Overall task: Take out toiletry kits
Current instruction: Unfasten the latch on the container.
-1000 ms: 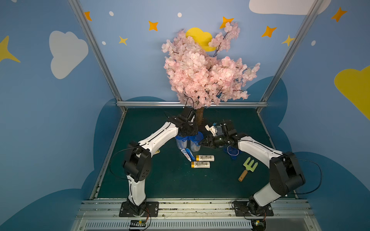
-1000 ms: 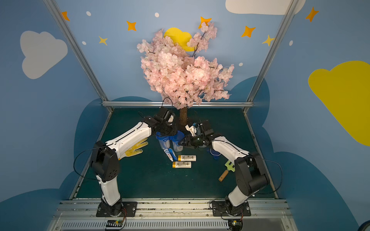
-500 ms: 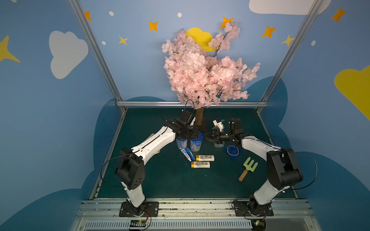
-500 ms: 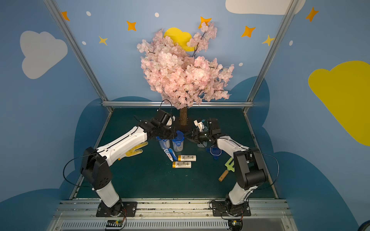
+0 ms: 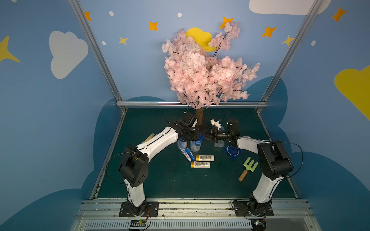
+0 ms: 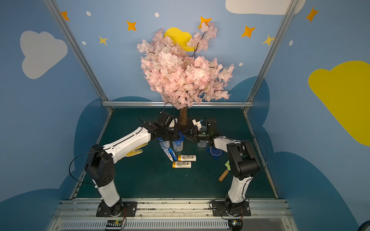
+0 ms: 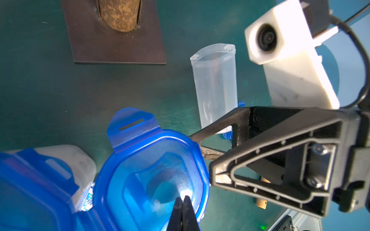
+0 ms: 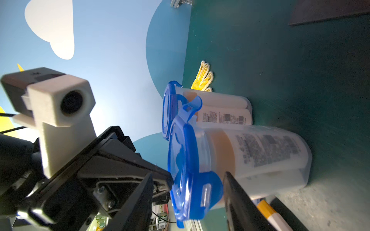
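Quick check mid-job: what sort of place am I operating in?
Probably a staged robot test cell, not a real room: cloud-and-star painted walls, an aluminium frame, and a fake cherry blossom tree on the green tabletop.

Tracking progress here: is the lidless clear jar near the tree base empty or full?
Empty. In the left wrist view the lidless clear jar is see-through top to bottom, with nothing inside.

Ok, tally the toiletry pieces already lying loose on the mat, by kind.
White bottles with orange caps: 2
Toothpaste tube: 1
Blue wrapped piece: 1
Total: 4
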Robot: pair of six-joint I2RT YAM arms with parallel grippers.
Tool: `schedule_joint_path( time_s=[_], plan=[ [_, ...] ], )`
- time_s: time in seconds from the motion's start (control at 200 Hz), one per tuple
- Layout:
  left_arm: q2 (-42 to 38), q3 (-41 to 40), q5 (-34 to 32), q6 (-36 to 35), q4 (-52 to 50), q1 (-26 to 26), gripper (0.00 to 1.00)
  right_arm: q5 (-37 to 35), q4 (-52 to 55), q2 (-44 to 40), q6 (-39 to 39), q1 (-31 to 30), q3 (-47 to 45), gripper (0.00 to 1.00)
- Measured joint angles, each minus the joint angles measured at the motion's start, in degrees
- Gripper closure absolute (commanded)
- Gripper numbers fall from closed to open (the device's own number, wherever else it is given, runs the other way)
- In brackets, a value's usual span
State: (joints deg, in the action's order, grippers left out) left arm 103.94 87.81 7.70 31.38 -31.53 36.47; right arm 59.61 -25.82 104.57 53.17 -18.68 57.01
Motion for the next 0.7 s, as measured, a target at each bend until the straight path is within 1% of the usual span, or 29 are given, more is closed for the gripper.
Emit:
schedule_joint_path(
  time_s=[0.165,0.481,0.696],
  plan=[
    [0.28,-0.22,0.02,0.13,1.22,0.22,0.98,0.46,-4.7,0.61,3.41,0.11,-1.42,0.44],
    [0.35,-0.28,0.0,0.15,1.64,0.31,0.98,0.68,-5.86,2.01,4.2,0.07,-2.71,0.43],
    [0.68,-0.31,-0.07,0.2,2.25,0.31,0.97,2.23,-11.43,2.56,7.28,0.0,-3.67,0.44]
  ],
)
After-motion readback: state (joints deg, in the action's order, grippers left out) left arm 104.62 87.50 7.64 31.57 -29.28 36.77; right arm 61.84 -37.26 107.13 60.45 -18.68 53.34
